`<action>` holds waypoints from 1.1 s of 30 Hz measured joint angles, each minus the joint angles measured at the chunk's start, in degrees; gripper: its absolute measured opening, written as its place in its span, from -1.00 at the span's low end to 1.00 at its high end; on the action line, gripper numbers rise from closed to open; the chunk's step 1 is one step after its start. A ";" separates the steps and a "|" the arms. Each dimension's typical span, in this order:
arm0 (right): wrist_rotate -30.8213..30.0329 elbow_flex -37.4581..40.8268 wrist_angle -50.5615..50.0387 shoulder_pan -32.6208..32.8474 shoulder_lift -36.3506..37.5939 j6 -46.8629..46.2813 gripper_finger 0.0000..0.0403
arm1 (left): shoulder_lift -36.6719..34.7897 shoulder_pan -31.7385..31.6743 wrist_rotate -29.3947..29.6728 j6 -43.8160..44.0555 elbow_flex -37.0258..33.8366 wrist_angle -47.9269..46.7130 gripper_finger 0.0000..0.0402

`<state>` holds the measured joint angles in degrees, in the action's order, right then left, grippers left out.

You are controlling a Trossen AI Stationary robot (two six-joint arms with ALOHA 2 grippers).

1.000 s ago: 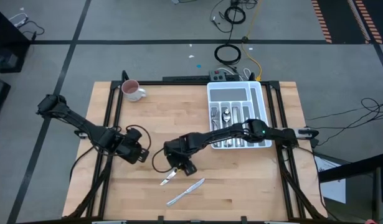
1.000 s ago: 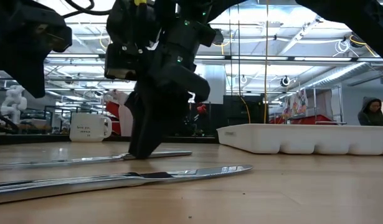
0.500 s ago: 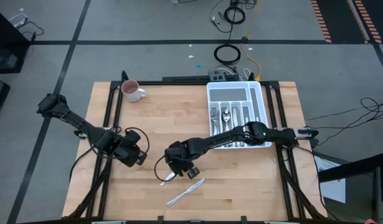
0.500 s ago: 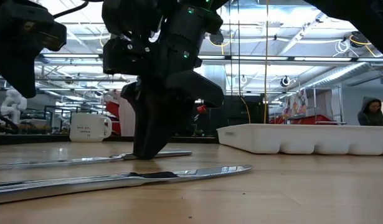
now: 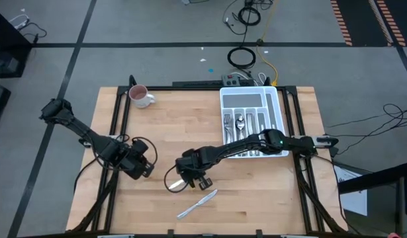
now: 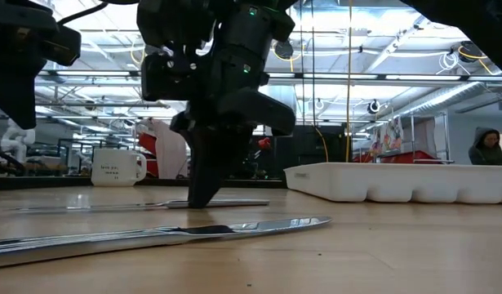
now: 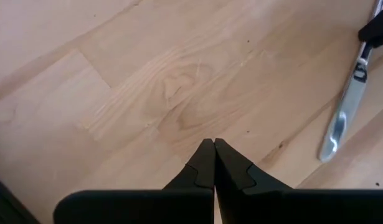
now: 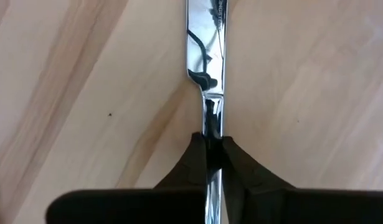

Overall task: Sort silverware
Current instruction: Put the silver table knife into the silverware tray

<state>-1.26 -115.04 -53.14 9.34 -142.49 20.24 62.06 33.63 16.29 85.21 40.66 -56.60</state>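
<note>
Grey concrete floor, cables and bright ceiling lights surrounded the wooden table [image 5: 256, 198], and a person in a hood [image 6: 486, 148] stood far off at the right of the low view. On the table's far right sat the white divided tray [image 5: 276, 99], already holding several pieces of silverware [image 5: 241, 123]; from table height only its white side wall [image 6: 397, 184] showed, not its contents. A white mug [image 5: 141, 96] stood at the far left corner.

Reaching across from the right, the right arm had its gripper [image 5: 188, 178] low over the near middle of the table. Its wrist camera showed what the overhead view could not: the two fingers [image 8: 192, 163] were pinched tight on the neck of a knife [image 8: 205, 37], the blade running out ahead along the boards. The level view had that knife [image 6: 153, 204] lying flat on the wood under the gripper [image 6: 203, 194]. A second knife [image 5: 197, 203] lay loose just nearer, apart from the first.

The left gripper [image 5: 140, 166] waited over the left side, its fingers [image 7: 203, 165] pressed together on nothing, the held knife's rounded end [image 7: 340, 124] in its view.

Against a second before, the right gripper had come down and closed on the knife; the loose knife had stayed put.
</note>
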 joint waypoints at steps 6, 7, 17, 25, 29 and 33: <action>-0.85 0.22 -0.94 0.11 2.30 -6.79 -0.99 | 0.00 1.00 0.17 -0.01 0.00 -0.05 -1.00; -0.98 0.33 -1.14 0.05 2.98 -7.70 -0.99 | 0.00 1.07 0.29 -0.02 0.00 -0.06 -1.00; -3.69 0.76 -8.39 -2.22 7.70 -18.35 -0.98 | 0.00 2.41 2.70 -0.07 0.00 -0.59 -1.00; -2.23 0.65 -8.47 -3.01 9.39 -19.56 -0.99 | 0.00 2.55 3.50 -0.17 0.00 -0.55 -1.00; -0.51 0.54 -7.00 -3.16 9.51 -16.12 -0.96 | 0.01 2.53 3.51 -0.16 0.00 -0.57 -1.00; 3.41 0.49 -6.85 -3.85 9.42 -13.70 -0.66 | 0.00 2.53 3.66 -0.07 0.00 -0.55 -1.00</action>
<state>2.15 -114.54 -59.99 5.49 -133.08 6.55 62.06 36.16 19.96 85.14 40.66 -57.15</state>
